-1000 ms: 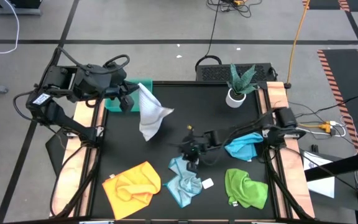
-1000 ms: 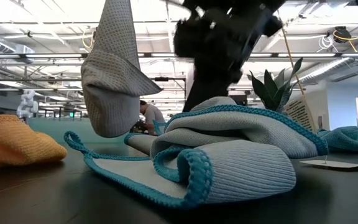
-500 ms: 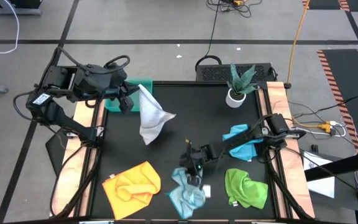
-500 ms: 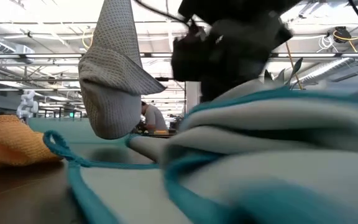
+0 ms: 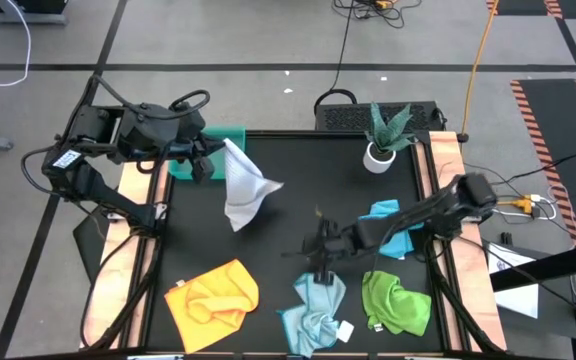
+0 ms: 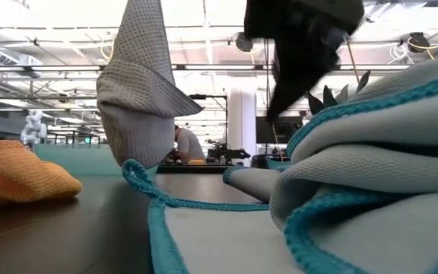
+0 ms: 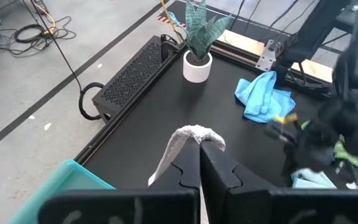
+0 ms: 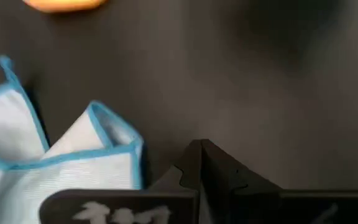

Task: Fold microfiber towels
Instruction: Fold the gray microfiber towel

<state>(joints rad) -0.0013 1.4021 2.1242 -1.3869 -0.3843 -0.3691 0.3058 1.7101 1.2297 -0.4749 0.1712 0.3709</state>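
meanwhile the white-grey towel [image 5: 243, 187] hangs pinched in the left fingers [image 7: 194, 163]; right fingers [image 8: 199, 163] closed, empty.

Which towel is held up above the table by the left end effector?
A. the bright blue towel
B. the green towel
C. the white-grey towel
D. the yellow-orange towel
C. The left end effector is shut on the white-grey towel, which hangs clear of the table in the low view, while the yellow-orange towel, green towel and bright blue towel lie on the table.

free: table centre [image 5: 298, 190] | blocked: front row of towels [image 5: 313, 305]
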